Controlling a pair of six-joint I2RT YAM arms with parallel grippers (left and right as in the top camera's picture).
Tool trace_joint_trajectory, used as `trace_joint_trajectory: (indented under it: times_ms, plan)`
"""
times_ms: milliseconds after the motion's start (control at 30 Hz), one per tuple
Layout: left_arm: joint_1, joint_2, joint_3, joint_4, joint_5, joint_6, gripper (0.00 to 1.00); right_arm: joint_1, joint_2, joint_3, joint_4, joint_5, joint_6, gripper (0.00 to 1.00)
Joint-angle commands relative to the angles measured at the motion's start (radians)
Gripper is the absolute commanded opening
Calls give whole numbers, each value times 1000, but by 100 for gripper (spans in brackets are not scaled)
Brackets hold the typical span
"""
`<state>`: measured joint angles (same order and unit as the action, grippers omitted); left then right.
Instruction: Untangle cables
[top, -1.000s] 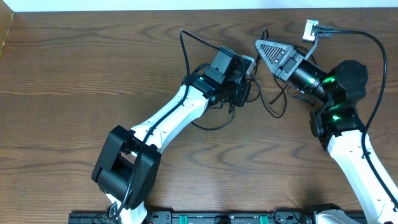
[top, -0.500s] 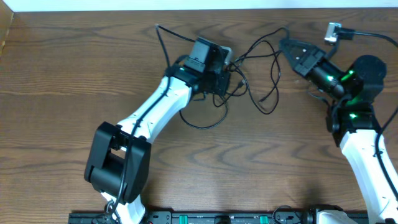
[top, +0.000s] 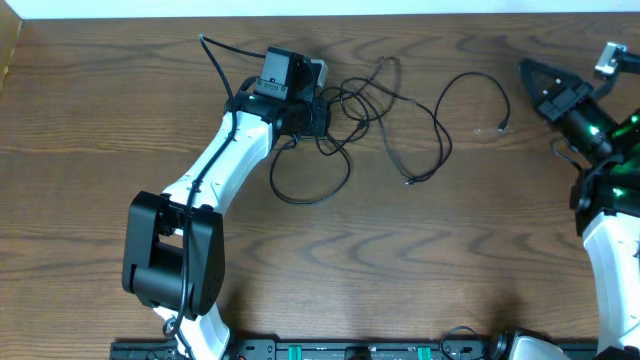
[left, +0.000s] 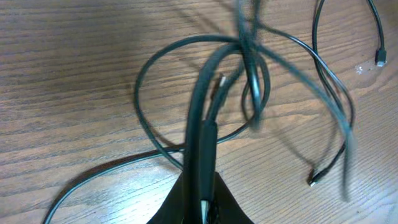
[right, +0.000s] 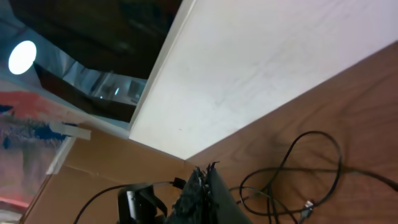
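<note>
Left wrist view: your left gripper (left: 202, 198) pinches the cables (left: 198, 115), right gripper (top: 530, 72) closed, empty; pulling one-handed risks tightening the loops.

overhead: straight down, whole desk (top: 100, 120) | left wrist: close, steeply down on cables (left: 202, 118) | right wrist: low, toward desk's far edge | shared: cables

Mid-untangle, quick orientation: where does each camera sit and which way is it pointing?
Overhead: above the table, looking straight down; left arm, right arm, cables.
Left wrist: looking down past the left gripper, shut on the cables.
Right wrist: tilted, looking across the table to a white edge; right gripper shut, empty.
Shared: all three show the cables.
</note>
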<state>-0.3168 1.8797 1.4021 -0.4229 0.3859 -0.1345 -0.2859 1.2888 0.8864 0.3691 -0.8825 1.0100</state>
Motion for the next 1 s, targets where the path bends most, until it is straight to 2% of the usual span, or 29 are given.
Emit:
trace_joint_trajectory:
  times_ms: [0, 133, 200, 300, 367, 400, 467, 667, 867, 933, 967]
  plan:
    - [-5, 7, 9, -2, -5, -7, 8, -7, -15, 8, -39, -76, -42, 1]
    - [-12, 7, 9, -2, -2, -10, 8, 15, -14, 7, -159, -74, -141, 1]
    - [-15, 7, 9, -2, -2, -10, 8, 33, -9, 7, -229, -60, -198, 8]
    - [-20, 7, 9, -1, -2, -10, 8, 71, 12, 7, -283, -43, -250, 34]
    - [-24, 7, 9, 0, -2, -10, 8, 103, 34, 7, -283, -40, -283, 57]
    - [-29, 7, 9, 1, -2, -10, 8, 117, 43, 7, -284, -34, -295, 65]
    - [-37, 7, 9, 2, -2, -10, 8, 151, 67, 7, -284, -10, -321, 74]
    - [-49, 7, 9, 0, -2, -10, 8, 241, 154, 7, -270, 66, -335, 85]
    - [-49, 7, 9, -49, -2, 9, 9, 254, 184, 7, -247, 72, -335, 88]
    - [-49, 7, 9, -60, -2, 14, 15, 253, 184, 7, -243, 73, -335, 88]
    - [-49, 7, 9, -63, -2, 14, 26, 254, 184, 7, -239, 73, -335, 88]
